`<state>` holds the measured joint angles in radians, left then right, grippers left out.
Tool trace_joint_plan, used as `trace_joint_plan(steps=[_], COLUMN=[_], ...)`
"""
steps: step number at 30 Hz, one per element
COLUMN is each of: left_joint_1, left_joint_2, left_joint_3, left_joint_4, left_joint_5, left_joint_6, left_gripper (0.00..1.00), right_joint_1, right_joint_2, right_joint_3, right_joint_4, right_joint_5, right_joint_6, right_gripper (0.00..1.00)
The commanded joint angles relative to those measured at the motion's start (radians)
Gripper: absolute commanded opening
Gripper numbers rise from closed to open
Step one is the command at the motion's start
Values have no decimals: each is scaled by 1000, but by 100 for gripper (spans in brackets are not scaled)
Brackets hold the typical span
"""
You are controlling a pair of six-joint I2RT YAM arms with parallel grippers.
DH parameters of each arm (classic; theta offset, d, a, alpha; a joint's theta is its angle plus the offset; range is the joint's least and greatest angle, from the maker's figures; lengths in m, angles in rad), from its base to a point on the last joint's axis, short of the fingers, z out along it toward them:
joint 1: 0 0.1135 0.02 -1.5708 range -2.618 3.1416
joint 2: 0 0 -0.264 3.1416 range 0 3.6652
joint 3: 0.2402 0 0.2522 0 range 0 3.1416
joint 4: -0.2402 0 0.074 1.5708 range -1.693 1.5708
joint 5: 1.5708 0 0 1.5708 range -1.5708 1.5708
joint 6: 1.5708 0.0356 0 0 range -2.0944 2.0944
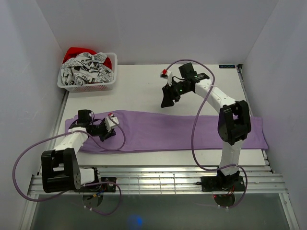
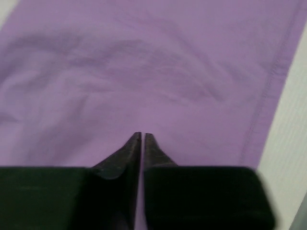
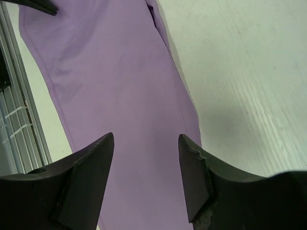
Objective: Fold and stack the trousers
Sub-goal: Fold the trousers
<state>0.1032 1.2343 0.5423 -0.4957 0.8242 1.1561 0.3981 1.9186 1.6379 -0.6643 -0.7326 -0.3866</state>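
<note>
The lilac-purple trousers lie as one long flat band across the table, from the left arm to the right edge. My left gripper hovers over their left end, shut, with nothing seen between its jaws. In the left wrist view the shut gripper points at lightly creased cloth with a stitched seam on the right. My right gripper is open and empty, raised above the bare table just behind the band's middle. In the right wrist view the open gripper looks down on the trousers.
A white basket of patterned and red clothes stands at the back left corner. Metal rails run along the near edge, also shown in the right wrist view. White walls close in on the left, back and right.
</note>
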Motion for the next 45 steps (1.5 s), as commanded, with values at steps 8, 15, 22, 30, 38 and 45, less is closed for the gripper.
trace_joint_plan(steps=[8, 15, 22, 30, 38, 45], left_joint_1=[16, 16, -9, -48, -74, -134], left_joint_2=[355, 197, -21, -151, -190, -174], left_joint_3=[551, 452, 254, 107, 59, 24], left_joint_4=[-246, -544, -541, -454, -454, -373], left_joint_5=[95, -42, -140, -215, -229, -238], left_joint_6=[-113, 201, 234, 269, 327, 283], left_gripper=[45, 49, 55, 54, 55, 46], right_joint_1=[151, 160, 159, 150, 142, 131], right_joint_2=[89, -7, -18, -4, 8, 16], right_joint_3=[-74, -335, -421, -382, -360, -351], right_joint_4=[78, 134, 163, 147, 127, 117], right_joint_5=[-59, 62, 137, 148, 153, 160], right_joint_6=[28, 37, 60, 78, 78, 75], right_gripper=[52, 44, 38, 33, 33, 34])
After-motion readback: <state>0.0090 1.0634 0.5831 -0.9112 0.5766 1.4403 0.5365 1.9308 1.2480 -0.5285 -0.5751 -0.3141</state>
